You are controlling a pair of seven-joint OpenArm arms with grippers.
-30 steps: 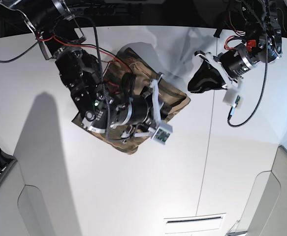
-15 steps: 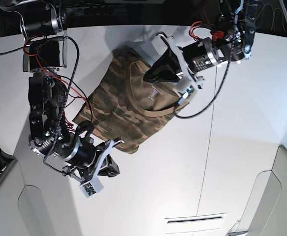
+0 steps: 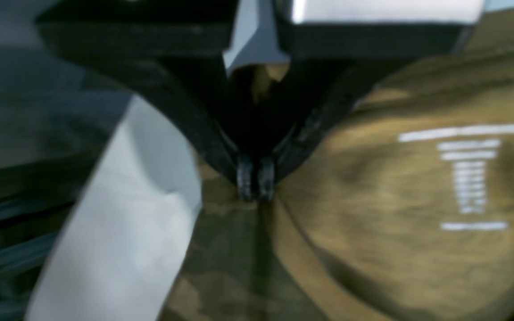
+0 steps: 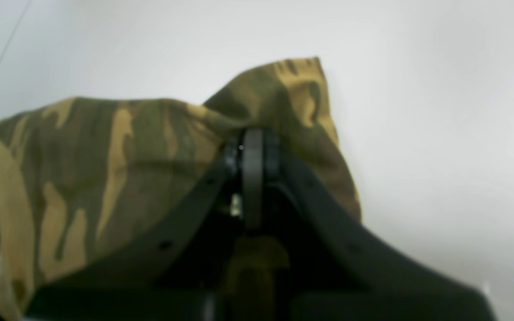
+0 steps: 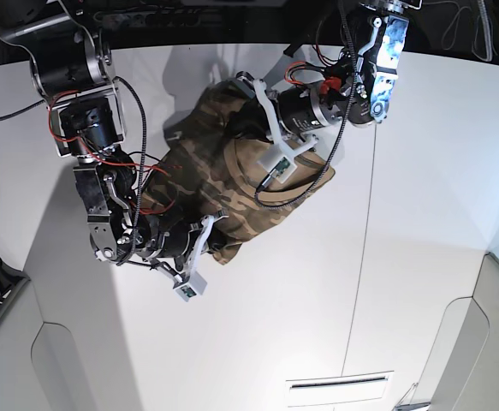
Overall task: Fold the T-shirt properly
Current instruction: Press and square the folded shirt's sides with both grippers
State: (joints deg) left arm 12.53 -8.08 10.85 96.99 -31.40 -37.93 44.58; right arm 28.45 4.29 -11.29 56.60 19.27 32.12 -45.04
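Note:
The camouflage T-shirt [image 5: 232, 184] lies bunched in the middle of the white table, with the tan inside of its neck and white printed label [image 3: 466, 174] showing. My left gripper [image 5: 237, 127] is at the shirt's far edge. In the left wrist view it [image 3: 254, 178] is shut on a cloth fold beside the ribbed collar [image 3: 301, 249]. My right gripper [image 5: 204, 233] is at the shirt's near edge. In the right wrist view it [image 4: 252, 149] is shut on a raised corner of the T-shirt [image 4: 118, 147].
The white table [image 5: 317, 291] has a thin seam [image 5: 360, 274] running down its right part and a slot [image 5: 339, 384] near the front. Grey panels [image 5: 9, 360] sit at the front corners. Cables hang from both arms.
The right gripper came from the bare table at the front left up to the shirt's near edge and closed on it. The left gripper moved left onto the shirt's far edge.

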